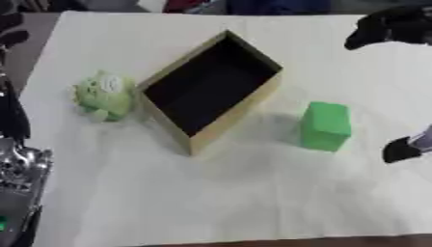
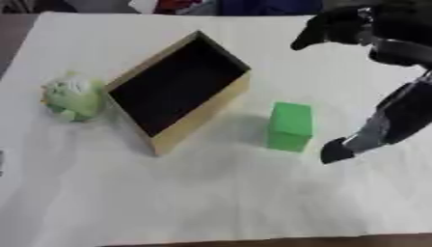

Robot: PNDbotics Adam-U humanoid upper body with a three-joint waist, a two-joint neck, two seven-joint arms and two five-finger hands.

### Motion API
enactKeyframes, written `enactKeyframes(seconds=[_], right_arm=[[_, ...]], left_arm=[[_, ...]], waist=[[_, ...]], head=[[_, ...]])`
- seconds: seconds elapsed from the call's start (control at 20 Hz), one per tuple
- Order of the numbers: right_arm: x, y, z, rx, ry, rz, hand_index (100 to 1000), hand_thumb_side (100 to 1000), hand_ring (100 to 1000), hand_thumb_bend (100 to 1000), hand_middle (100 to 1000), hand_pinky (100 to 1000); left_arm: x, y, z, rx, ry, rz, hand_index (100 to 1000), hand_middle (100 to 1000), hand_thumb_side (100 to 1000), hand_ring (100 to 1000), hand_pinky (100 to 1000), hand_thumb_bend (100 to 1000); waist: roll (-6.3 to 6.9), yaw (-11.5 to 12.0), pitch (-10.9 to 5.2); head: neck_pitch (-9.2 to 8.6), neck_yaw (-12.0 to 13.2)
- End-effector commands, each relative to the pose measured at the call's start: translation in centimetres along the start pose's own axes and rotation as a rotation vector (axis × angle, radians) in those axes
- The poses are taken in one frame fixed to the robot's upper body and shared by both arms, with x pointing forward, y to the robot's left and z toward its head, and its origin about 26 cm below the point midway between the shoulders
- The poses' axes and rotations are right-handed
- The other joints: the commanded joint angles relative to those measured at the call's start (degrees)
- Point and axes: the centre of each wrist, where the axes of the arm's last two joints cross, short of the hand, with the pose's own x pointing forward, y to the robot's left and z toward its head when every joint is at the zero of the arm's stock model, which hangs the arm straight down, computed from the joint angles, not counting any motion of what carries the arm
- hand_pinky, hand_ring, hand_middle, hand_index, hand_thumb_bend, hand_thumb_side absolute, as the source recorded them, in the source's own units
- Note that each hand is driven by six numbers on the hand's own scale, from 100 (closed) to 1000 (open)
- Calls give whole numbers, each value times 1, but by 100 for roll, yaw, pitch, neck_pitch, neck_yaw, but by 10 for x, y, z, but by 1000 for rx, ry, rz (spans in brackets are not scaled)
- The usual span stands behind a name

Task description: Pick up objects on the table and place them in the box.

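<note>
One open box (image 1: 211,89), dark interior bare of objects.

a white cloth (image 1: 253,193) was spread over the table, faintly creased, covering nearly the whole work surface. a strip of brown tabletop (image 1: 337,241) was seen along the near edge below the cloth, and a darker brown surface (image 1: 33,53) was left bare past the cloth's left edge. at the far edge, blurred shapes in red (image 2: 173,5) and dark blue (image 2: 270,6) were seen beyond the cloth; they could not be made out.
</note>
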Motion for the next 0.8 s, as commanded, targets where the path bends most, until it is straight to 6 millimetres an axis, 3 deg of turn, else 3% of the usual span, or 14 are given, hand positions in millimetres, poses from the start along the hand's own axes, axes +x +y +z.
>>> enactKeyframes(seconds=[0.05,0.35,0.8], right_arm=[[-6,0,-6,5,39,-7,939,623,981,782,848,950],[-17,21,-22,25,121,-70,945,655,986,727,846,958],[-27,51,-41,63,204,-100,937,758,992,739,839,964]], left_arm=[[6,0,-5,2,-25,11,814,705,1000,735,715,265],[6,0,-5,1,-25,12,814,705,1000,736,715,267],[6,-1,-5,1,-24,15,813,706,1000,736,714,266]], waist=[[4,-13,-153],[1,-23,-149],[-4,-17,-111]], head=[[-68,-10],[-65,-13],[-60,-20]])
